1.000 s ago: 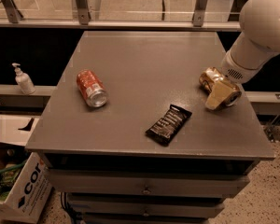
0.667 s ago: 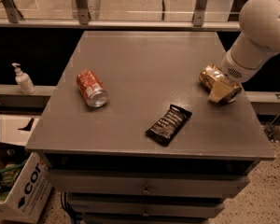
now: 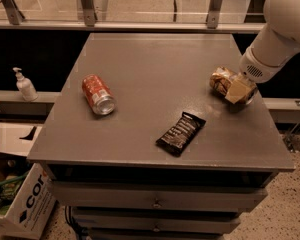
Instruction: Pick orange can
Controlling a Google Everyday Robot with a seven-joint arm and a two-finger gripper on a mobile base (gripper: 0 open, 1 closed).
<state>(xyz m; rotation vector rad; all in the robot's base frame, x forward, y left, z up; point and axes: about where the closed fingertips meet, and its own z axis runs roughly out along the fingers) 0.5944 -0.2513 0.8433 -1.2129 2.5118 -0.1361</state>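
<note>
The orange can (image 3: 221, 81) is golden-orange and dented, and lies on its side near the right edge of the grey table (image 3: 155, 69). My gripper (image 3: 238, 91) comes down from the white arm (image 3: 277, 31) at the upper right. It sits right at the can's right end and overlaps it. The can rests on the table top.
A smooth red-orange can (image 3: 98, 94) lies on its side at the table's left. A black snack wrapper (image 3: 180, 133) lies near the front middle. A soap dispenser (image 3: 25, 85) stands on the ledge to the left. A cardboard box (image 3: 20, 204) sits on the floor at lower left.
My gripper has moved a little back, closer over the orange can's right end. The can has shifted slightly back; the red can and the wrapper have stayed in place.
</note>
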